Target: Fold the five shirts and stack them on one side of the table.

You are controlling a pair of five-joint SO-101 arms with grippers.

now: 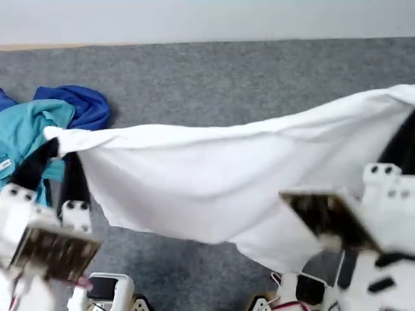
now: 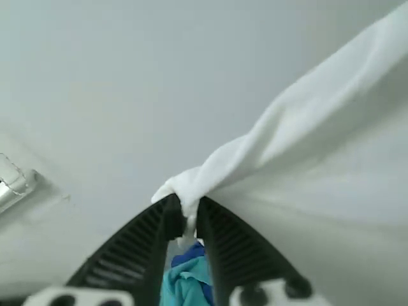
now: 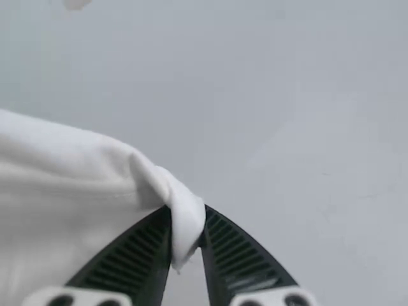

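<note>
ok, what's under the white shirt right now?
The large white cloth shirt hangs between the left hand and right hand. Below its edge, grey felt tabletop shows; anything behind the cloth is covered.

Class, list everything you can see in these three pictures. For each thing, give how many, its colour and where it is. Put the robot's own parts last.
white shirt: one, white, held up over the table, stretched between the two grippers
teal shirt: one, teal, crumpled on the table under the left gripper
blue shirt: one, blue, crumpled against the teal shirt's far side
table: one, grey, under everything
wall: one, pale, behind the table
left gripper: one, black fingers, shut on one end of the white shirt
right gripper: one, black fingers, shut on the other end
</note>
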